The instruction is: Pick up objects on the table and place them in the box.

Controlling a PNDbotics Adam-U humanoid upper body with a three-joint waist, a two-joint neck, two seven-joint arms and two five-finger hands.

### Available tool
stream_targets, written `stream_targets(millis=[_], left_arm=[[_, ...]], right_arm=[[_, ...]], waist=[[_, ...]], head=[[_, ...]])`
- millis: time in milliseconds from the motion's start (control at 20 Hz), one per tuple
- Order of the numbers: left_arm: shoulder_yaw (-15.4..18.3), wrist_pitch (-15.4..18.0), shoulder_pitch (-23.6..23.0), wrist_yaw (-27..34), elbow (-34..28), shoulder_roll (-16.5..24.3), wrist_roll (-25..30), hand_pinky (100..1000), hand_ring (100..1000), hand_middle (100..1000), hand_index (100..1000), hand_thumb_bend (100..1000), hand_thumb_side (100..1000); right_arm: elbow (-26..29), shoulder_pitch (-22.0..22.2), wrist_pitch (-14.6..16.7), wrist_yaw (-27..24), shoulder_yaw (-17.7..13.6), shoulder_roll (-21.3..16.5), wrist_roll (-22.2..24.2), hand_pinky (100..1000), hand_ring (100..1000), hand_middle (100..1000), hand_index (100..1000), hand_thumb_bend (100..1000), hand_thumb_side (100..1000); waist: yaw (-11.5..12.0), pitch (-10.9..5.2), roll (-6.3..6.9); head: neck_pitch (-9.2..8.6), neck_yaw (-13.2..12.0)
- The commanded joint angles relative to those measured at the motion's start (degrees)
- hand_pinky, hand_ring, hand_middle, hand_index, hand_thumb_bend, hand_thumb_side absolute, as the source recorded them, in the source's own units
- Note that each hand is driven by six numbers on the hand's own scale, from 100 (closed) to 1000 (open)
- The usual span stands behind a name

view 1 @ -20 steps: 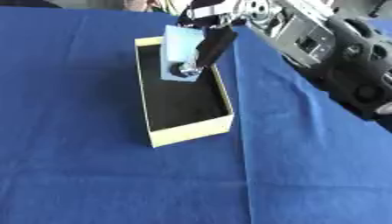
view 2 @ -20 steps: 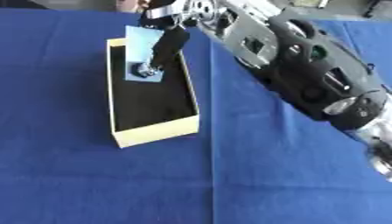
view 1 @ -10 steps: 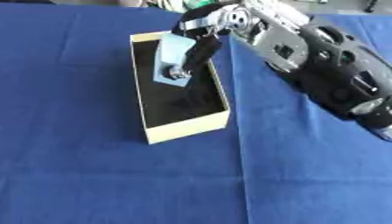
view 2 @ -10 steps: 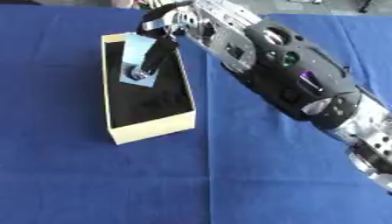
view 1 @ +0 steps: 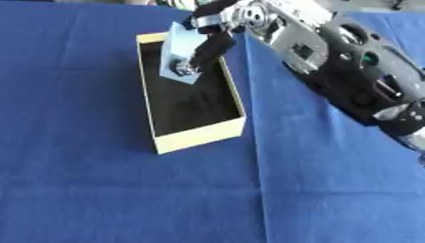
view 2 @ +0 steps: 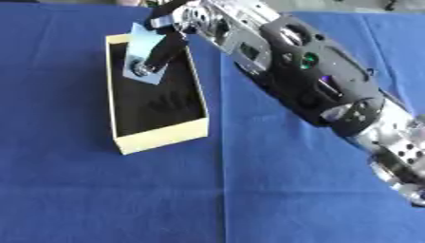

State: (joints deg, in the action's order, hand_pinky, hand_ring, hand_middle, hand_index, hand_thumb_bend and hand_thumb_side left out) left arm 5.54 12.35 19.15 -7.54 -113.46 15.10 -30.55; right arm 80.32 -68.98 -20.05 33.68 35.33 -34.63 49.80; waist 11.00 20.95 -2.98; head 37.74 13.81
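Pale-blue block (view 1: 181, 53) is pinched in the curled fingers of the right hand (view 1: 212, 42), tilted with its long axis running down into the cream box (view 1: 199, 136), whose dark floor lies directly beneath the fingertips.

The worktop (view 1: 99, 190) is covered in deep blue cloth, plain and unpatterned. The box (view 1: 202, 136) has pale cream-yellow walls and a black inside. The block (view 1: 181, 47) over it is light blue. The right robot hand (view 1: 207, 47) is black, its arm black with silver parts and a small green light.
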Motion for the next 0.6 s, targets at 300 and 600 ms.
stream_targets(millis=[300,600], left_arm=[[0.0,0.1,0.3,0.2,-1.1,0.3,0.1,542,690,624,720,100,714],[0.0,0.1,0.3,0.2,-1.1,0.3,0.3,543,691,624,720,100,714]], right_arm=[[-0.5,-0.5,0.2,1.4,-0.7,-1.6,2.2,811,968,948,1000,547,756],[-0.5,-0.4,1.1,1.5,-1.3,-1.8,2.2,824,975,958,1000,580,769]], waist=[[0.0,-0.43,0.21],[-0.1,-0.42,0.24]], head=[[0.33,0.3],[0.36,0.3]])
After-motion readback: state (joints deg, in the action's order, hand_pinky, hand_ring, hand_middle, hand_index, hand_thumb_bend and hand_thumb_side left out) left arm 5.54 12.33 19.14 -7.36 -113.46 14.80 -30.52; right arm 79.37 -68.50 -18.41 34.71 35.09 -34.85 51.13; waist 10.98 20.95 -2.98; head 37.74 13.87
